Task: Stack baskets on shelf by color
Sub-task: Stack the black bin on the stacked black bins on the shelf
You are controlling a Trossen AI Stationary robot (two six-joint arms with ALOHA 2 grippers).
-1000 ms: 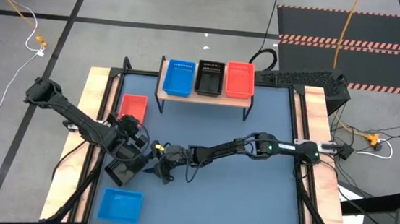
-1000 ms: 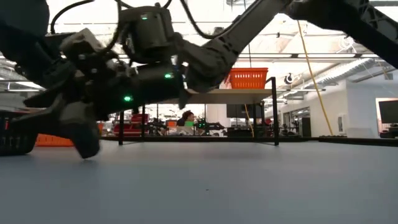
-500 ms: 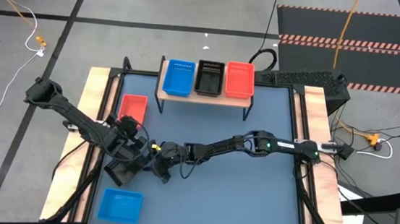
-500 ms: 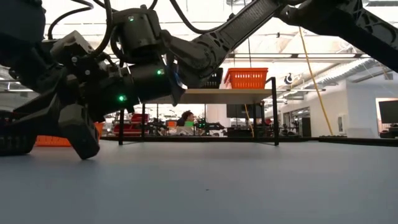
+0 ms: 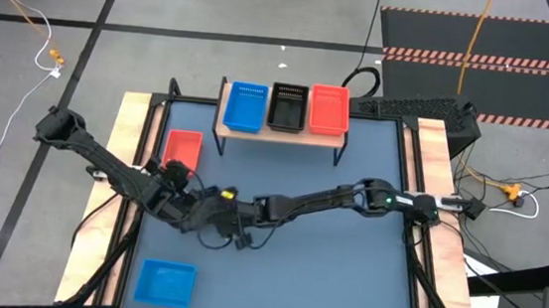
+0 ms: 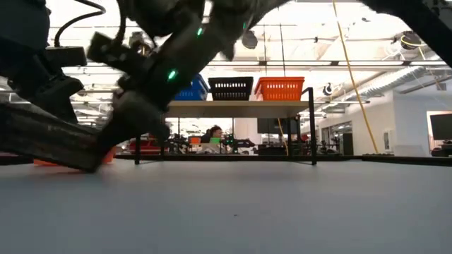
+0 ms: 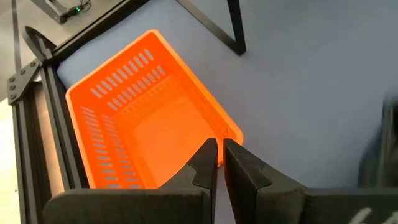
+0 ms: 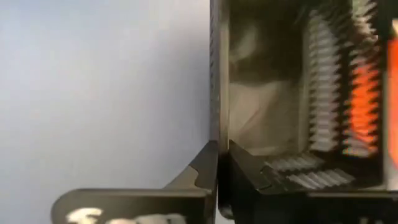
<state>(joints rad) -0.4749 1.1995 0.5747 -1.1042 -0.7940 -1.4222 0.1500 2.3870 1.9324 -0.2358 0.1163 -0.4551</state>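
Baskets sit three abreast on the shelf (image 5: 280, 127): blue (image 5: 245, 107), black (image 5: 288, 106), red (image 5: 329, 110). On the table (image 5: 344, 270), the left pincer (image 7: 219, 163), fingers together, empty, has a red basket (image 5: 182, 148) just ahead. Beside it, the right pincer (image 8: 219, 163) is clamped on a black basket's (image 8: 273, 112) wall. A blue basket (image 5: 165, 282) lies nearer the front edge.

In the high view, the two arms cover the black basket (image 8: 273, 118) between the claws. In the right wrist view that basket smears with motion and runs off the frame, a red basket (image 8: 367, 99) beyond it only a streak. Low view: a blurred arm hides part of the blue basket (image 6: 192, 89) on the shelf (image 6: 233, 108).
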